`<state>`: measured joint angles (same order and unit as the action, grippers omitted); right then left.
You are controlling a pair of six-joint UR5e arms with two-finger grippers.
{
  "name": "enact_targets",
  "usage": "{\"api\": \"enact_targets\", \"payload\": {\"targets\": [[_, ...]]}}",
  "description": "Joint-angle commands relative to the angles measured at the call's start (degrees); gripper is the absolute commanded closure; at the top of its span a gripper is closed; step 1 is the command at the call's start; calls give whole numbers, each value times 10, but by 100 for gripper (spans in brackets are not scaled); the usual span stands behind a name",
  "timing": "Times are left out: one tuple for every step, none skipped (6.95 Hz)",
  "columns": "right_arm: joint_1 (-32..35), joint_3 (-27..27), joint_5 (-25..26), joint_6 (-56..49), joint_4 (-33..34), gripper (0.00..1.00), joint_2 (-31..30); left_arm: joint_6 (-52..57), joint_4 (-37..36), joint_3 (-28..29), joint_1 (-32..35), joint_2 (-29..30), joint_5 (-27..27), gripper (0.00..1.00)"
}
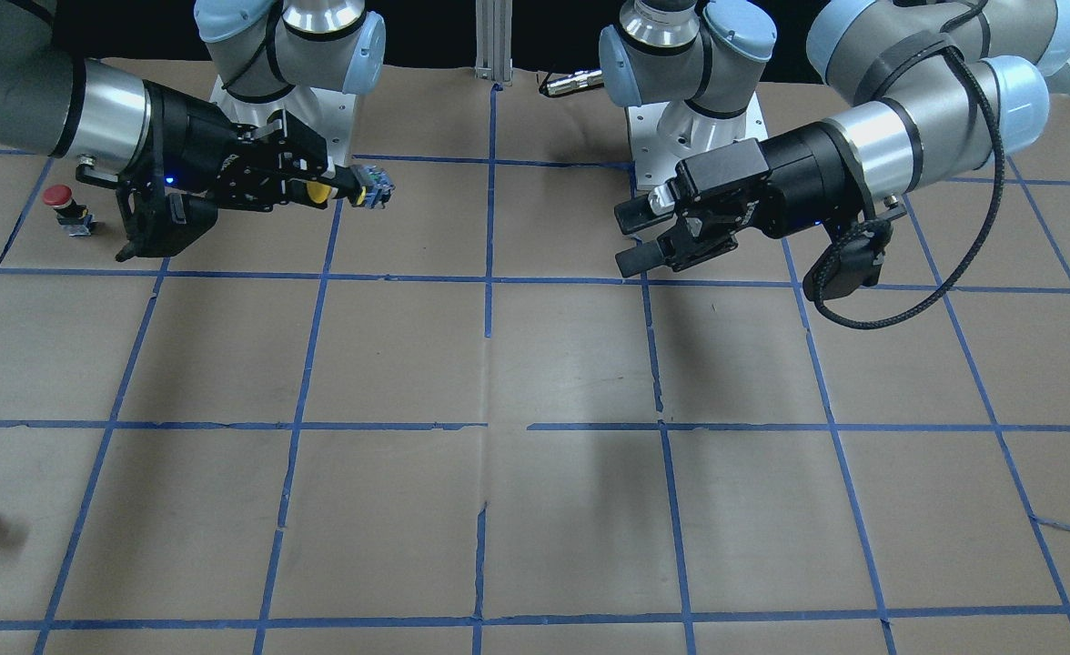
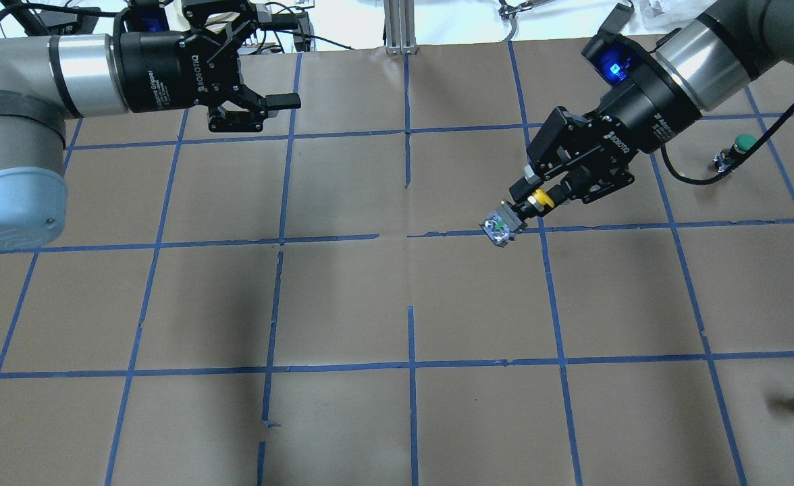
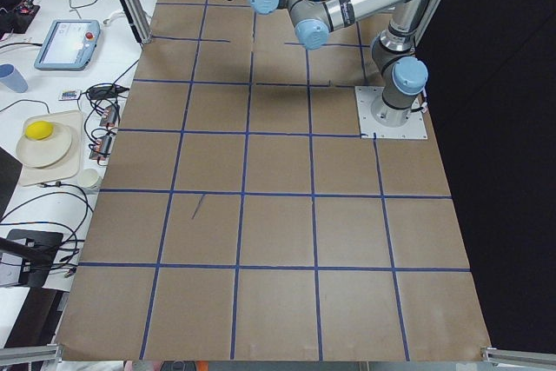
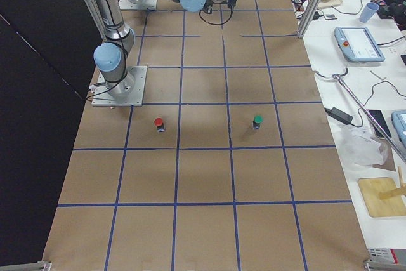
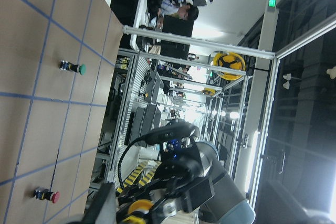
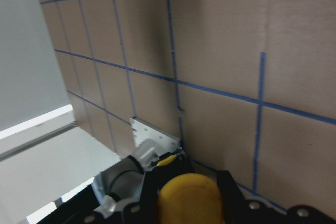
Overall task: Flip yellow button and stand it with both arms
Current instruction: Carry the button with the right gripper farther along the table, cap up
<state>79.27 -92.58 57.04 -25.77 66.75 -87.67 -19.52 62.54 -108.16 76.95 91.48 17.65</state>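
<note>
Overhead and front views face each other across the table [image 2: 343,304] — side views look lengthwise.

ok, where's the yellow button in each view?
Front-facing: yellow button upper left, in the right gripper jaws.
Overhead: yellow button right of centre, same jaws.
Exterior left: too small to make out.
Exterior right: too small to make out.
Left wrist: yellow button at bottom edge, left of centre.
Right wrist: yellow button bottom centre, between the jaws.
Shared landmark: the right gripper holding it.
</note>
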Motion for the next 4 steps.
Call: {"api": "enact_targets", "payload": {"targets": [[-48,-5,169,-116,55,73,2,4,4,-1,0,-9,113,1],[-109,-28,209,-197,68,73,3,5,5,4,15,-4,214,1],[-153,-64,243,-279,139,73,0,8,5,5,39,-11,270,1],[-175,-100,311,-368,233,73,1,15,7,19,57,-23,331,2]]}}
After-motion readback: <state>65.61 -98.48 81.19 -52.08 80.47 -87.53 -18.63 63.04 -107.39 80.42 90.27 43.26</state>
